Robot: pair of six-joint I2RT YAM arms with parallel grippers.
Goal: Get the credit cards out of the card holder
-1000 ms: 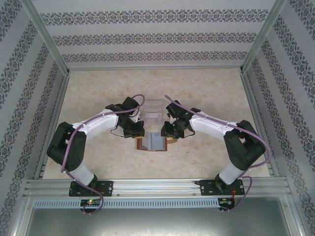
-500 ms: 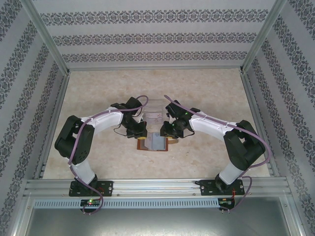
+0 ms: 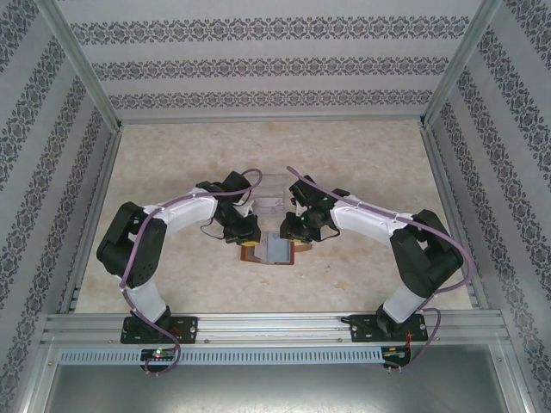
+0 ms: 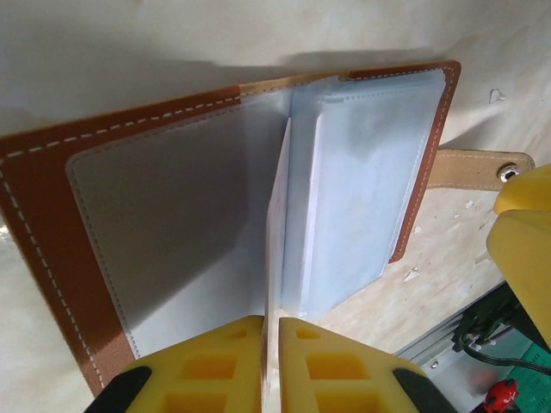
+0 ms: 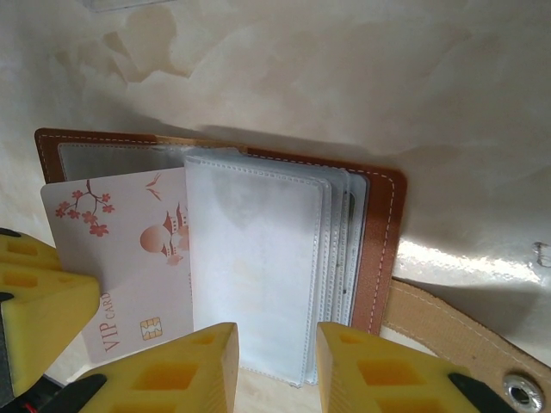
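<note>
On the table (image 3: 362,172), the open card holder (image 3: 274,249) is straddled by the part-spread right pincer (image 5: 277,331). A credit card (image 5: 120,249) at its 9 o'clock is pinched by the left pincer (image 4: 270,325). If that pinch slackens, the card could be dropped.

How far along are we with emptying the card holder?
Done: the card holder lies open. In hand: the left end effector pinches a VIP card over the holder. The right end effector sits at the sleeves, jaws apart. Left: carrying that card away; whether other sleeves hold cards, I cannot tell.
</note>
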